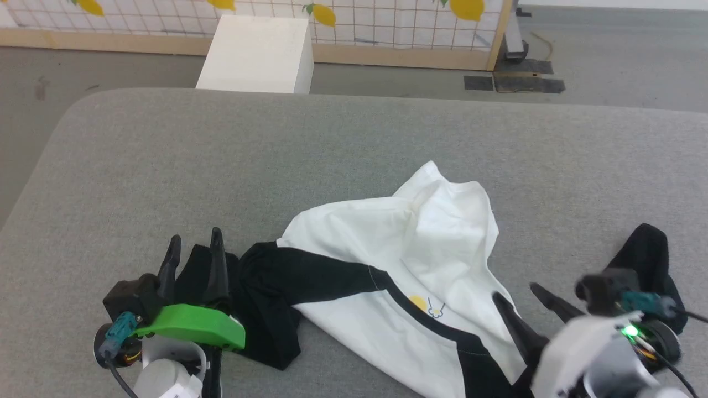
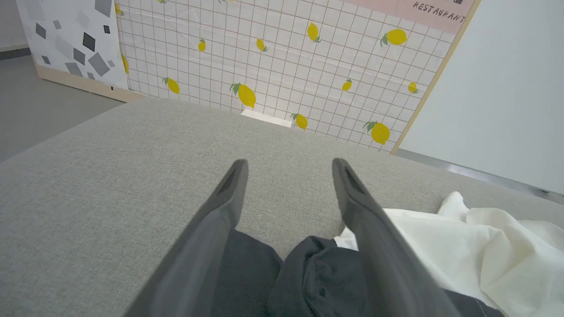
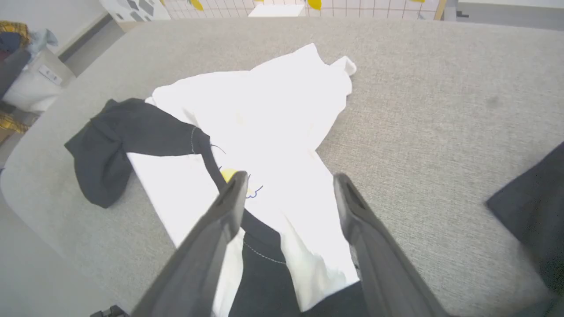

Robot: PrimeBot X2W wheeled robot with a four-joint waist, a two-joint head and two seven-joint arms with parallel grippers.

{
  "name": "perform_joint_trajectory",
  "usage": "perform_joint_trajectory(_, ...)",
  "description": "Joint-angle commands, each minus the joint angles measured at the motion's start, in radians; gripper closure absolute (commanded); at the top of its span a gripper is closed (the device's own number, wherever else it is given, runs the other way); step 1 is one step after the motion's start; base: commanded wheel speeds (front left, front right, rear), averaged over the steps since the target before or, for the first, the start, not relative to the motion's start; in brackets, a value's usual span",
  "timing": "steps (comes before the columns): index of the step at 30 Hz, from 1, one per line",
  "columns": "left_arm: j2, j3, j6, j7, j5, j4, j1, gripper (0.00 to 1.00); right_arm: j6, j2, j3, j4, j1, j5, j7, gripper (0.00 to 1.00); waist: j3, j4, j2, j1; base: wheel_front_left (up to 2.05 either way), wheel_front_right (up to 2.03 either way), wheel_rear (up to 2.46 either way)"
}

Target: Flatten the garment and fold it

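The garment (image 1: 420,249) lies crumpled on the grey table (image 1: 332,143), its white body bunched up with a small cartoon on the chest. One black sleeve (image 1: 276,287) is bundled at the left, and another black part (image 1: 644,249) lies at the right. My left gripper (image 1: 193,243) stands open over the left sleeve (image 2: 317,273), holding nothing. Above the garment's near edge my right gripper (image 1: 514,293) is open, fingers spread over the white cloth (image 3: 273,132) and a black band (image 3: 260,246). Nothing is between its fingers.
A white box (image 1: 257,52) stands on the floor beyond the table's far edge, before a lemon-patterned screen (image 1: 387,22). Bare grey tabletop stretches behind and to the left of the garment. In the right wrist view, clothes (image 3: 13,39) are piled off the table.
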Motion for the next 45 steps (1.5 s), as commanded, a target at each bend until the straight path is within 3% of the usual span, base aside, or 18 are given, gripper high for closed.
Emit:
perform_joint_trajectory(1,-0.006,-0.004,-0.004,-0.004,0.011,-0.004,-0.004,0.00,-0.001,0.013,0.013,0.055,-0.057,-0.015,-0.028,0.00,0.018,0.017,0.0000,0.0001,0.00,0.00,0.00)
perform_joint_trajectory(8,-0.017,-0.029,-0.011,-0.004,0.016,-0.007,-0.044,0.00,-0.001,0.054,-0.024,0.354,-0.281,-0.083,-0.040,0.00,0.077,0.071,0.0000,0.0001,0.00,0.00,0.00)
perform_joint_trajectory(13,-0.024,-0.045,-0.016,-0.004,0.015,0.002,-0.071,0.00,-0.001,0.077,-0.076,0.536,-0.396,-0.094,0.049,0.00,0.107,0.108,0.0000,0.0001,0.00,0.00,0.00)
perform_joint_trajectory(14,-0.026,-0.048,-0.017,-0.004,0.014,0.004,-0.075,0.00,-0.001,0.079,-0.073,0.559,-0.411,-0.076,0.073,0.07,0.110,0.115,0.0000,0.0001,0.00,0.00,0.00)
perform_joint_trajectory(15,-0.027,-0.051,-0.018,-0.004,0.013,0.007,-0.079,0.00,-0.001,0.081,-0.073,0.584,-0.429,-0.058,0.097,0.59,0.114,0.120,0.0000,0.0001,0.00,0.00,0.00)
perform_joint_trajectory(16,-0.028,-0.054,-0.019,-0.004,0.013,0.008,-0.082,0.00,-0.001,0.081,-0.065,0.597,-0.447,-0.057,0.109,0.75,0.118,0.125,0.0000,0.0001,0.00,0.00,0.00)
perform_joint_trajectory(17,-0.029,-0.056,-0.019,-0.004,0.012,0.010,-0.085,0.00,-0.001,0.081,-0.063,0.612,-0.470,-0.059,0.115,1.00,0.123,0.129,0.0000,0.0001,0.00,0.00,0.00)
perform_joint_trajectory(20,-0.031,-0.063,-0.021,-0.004,0.011,0.012,-0.095,0.00,-0.001,0.062,-0.083,0.647,-0.540,-0.074,0.109,1.00,0.135,0.139,0.0000,0.0001,0.00,0.00,0.00)
perform_joint_trajectory(33,-0.036,-0.125,-0.022,-0.004,-0.020,0.006,-0.160,0.00,-0.001,-0.015,-0.291,0.871,-0.944,-0.322,-0.206,1.00,0.214,0.214,0.0000,0.0001,0.00,0.00,0.00)
perform_joint_trajectory(34,-0.036,-0.130,-0.019,-0.004,-0.025,0.005,-0.163,0.00,-0.001,-0.014,-0.305,0.902,-0.959,-0.334,-0.208,0.85,0.219,0.218,0.0000,0.0001,0.00,0.00,0.00)
perform_joint_trajectory(35,-0.036,-0.133,-0.016,-0.004,-0.027,0.004,-0.164,0.00,-0.001,-0.012,-0.308,0.928,-0.967,-0.338,-0.203,0.58,0.221,0.220,0.0000,0.0001,0.00,0.00,0.00)
perform_joint_trajectory(36,-0.036,-0.137,-0.014,-0.004,-0.030,0.004,-0.165,0.00,-0.001,-0.012,-0.314,0.956,-0.973,-0.340,-0.196,0.00,0.222,0.221,0.0000,0.0001,0.00,0.00,0.00)
perform_joint_trajectory(41,-0.036,-0.135,-0.009,-0.004,-0.018,0.007,-0.156,0.00,-0.001,-0.010,-0.287,1.016,-0.949,-0.297,-0.214,0.00,0.203,0.200,0.0000,0.0001,0.00,0.00,0.00)
perform_joint_trajectory(45,-0.034,-0.123,-0.020,-0.004,0.006,0.013,-0.137,0.00,-0.001,-0.010,-0.224,0.968,-0.857,-0.220,-0.312,0.00,0.155,0.154,0.0000,0.0001,0.00,0.00,0.00)
